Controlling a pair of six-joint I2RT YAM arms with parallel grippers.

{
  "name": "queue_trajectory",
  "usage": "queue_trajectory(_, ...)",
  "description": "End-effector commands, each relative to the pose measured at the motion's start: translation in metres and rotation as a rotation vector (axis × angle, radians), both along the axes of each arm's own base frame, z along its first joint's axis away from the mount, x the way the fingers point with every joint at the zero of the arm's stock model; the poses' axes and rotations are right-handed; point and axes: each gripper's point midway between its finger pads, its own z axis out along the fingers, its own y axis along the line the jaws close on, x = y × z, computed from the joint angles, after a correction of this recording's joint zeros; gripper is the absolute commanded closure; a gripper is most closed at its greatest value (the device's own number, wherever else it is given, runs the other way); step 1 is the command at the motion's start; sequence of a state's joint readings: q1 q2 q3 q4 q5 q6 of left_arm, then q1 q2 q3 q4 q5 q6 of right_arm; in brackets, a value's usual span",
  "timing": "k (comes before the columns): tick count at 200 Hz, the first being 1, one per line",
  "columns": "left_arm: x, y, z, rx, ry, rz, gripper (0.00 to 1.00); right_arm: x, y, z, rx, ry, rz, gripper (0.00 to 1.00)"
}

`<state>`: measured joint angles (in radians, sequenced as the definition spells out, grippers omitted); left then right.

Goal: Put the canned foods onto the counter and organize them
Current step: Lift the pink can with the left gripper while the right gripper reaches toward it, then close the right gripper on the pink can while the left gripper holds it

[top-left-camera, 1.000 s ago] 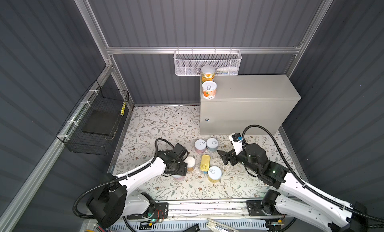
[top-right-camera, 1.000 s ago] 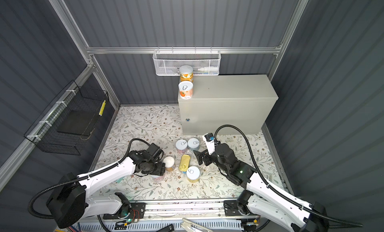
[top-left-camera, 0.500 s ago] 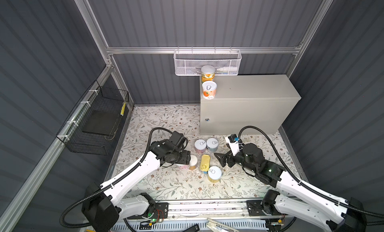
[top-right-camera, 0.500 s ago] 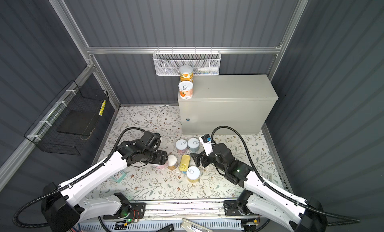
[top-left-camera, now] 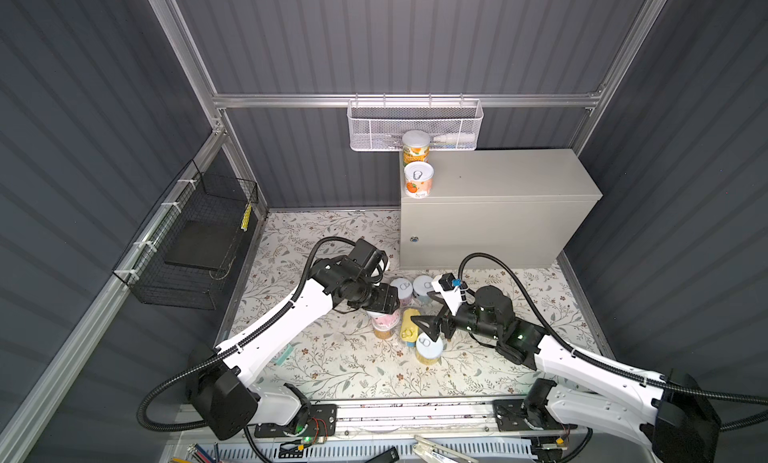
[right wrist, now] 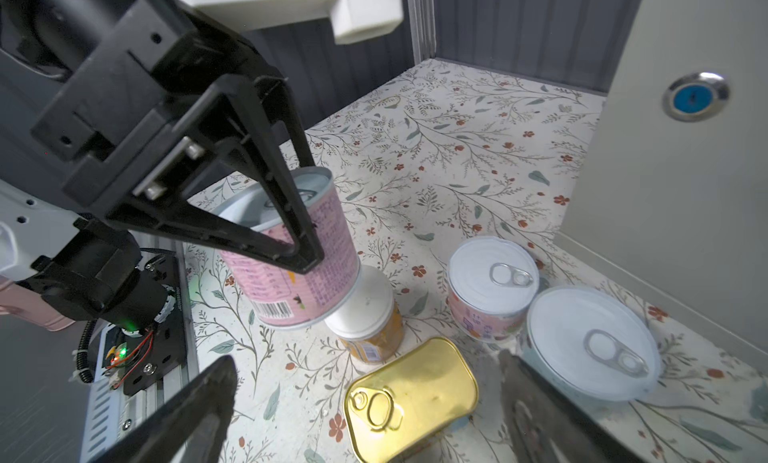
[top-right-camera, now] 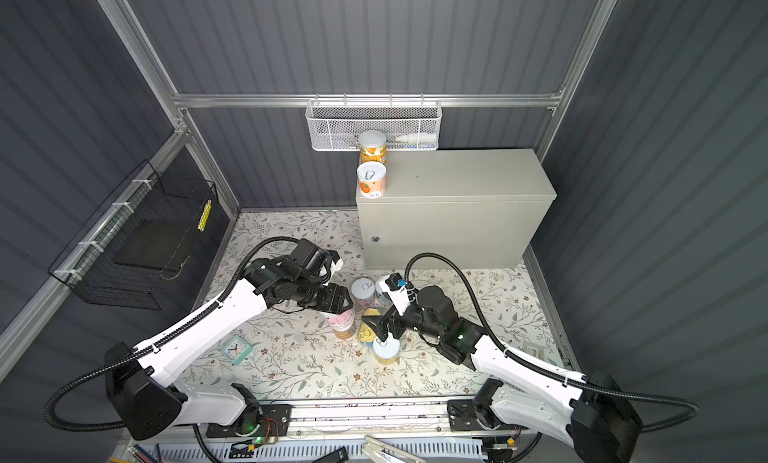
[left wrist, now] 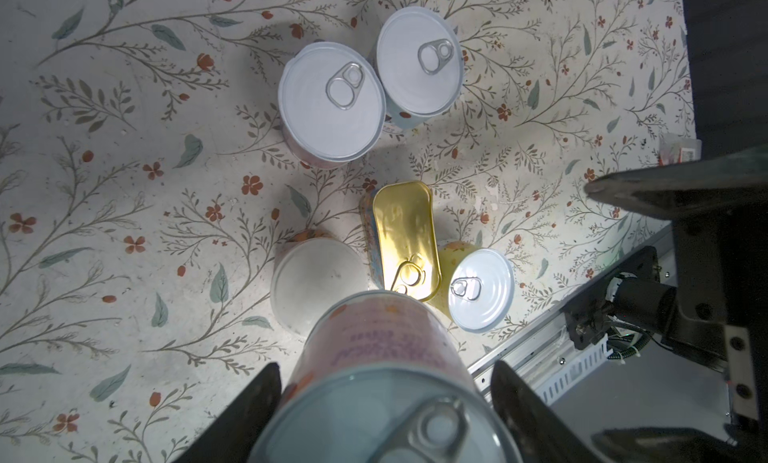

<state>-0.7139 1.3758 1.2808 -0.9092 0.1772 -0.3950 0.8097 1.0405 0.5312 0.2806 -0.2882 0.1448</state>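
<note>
A pink-labelled tin [right wrist: 299, 292], gold-topped tin [right wrist: 415, 390], beige-grey counter [top-left-camera: 498, 178], cream floor mat [top-left-camera: 340, 369] with red-flowered twig pattern.

Soft light falls from overhead: the floral mat [top-left-camera: 332, 357] shines pale, the ribbed walls [top-left-camera: 83, 149] lie dim, shadows short and faint. In the left wrist view glare burns on the gold-topped tin [left wrist: 405, 228], and the pink can [left wrist: 374, 357] nearest the lens blurs.
</note>
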Motion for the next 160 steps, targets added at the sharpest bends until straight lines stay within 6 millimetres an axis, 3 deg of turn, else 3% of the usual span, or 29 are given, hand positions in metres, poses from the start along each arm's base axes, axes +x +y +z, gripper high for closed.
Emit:
queue_trajectory(1, 0.002, -0.012, 0.028, -0.064, -0.040, -0.052, 0.46, -0.012, 0.022, 0.026, 0.087, -0.070, 0.118, 0.02)
queue_trajectory(21, 0.006, -0.015, 0.035, -0.074, -0.054, -0.054, 0.46, -0.012, 0.030, 0.029, 0.092, -0.079, 0.133, 0.02)
queue_trajectory(28, 0.007, -0.016, 0.039, -0.080, -0.061, -0.054, 0.46, -0.009, 0.035, 0.018, 0.074, -0.059, 0.137, 0.02)
queue_trajectory(59, 0.007, -0.018, 0.042, -0.092, -0.059, -0.050, 0.47, -0.004, 0.044, 0.023, 0.111, -0.063, 0.129, 0.03)
queue_trajectory(62, 0.010, -0.021, 0.053, -0.113, -0.081, -0.051, 0.47, -0.003, 0.045, 0.024, 0.116, -0.064, 0.129, 0.03)
queue_trajectory(73, 0.009, -0.022, 0.057, -0.123, -0.079, -0.056, 0.47, 0.000, 0.048, 0.025, 0.121, -0.071, 0.118, 0.03)
queue_trajectory(93, 0.008, -0.021, 0.056, -0.117, -0.072, -0.057, 0.47, 0.012, 0.050, 0.026, 0.108, -0.092, 0.053, 0.03)
queue_trajectory(160, 0.004, -0.023, 0.051, -0.130, -0.048, -0.058, 0.47, 0.020, 0.061, 0.034, 0.124, -0.139, 0.036, 0.05)
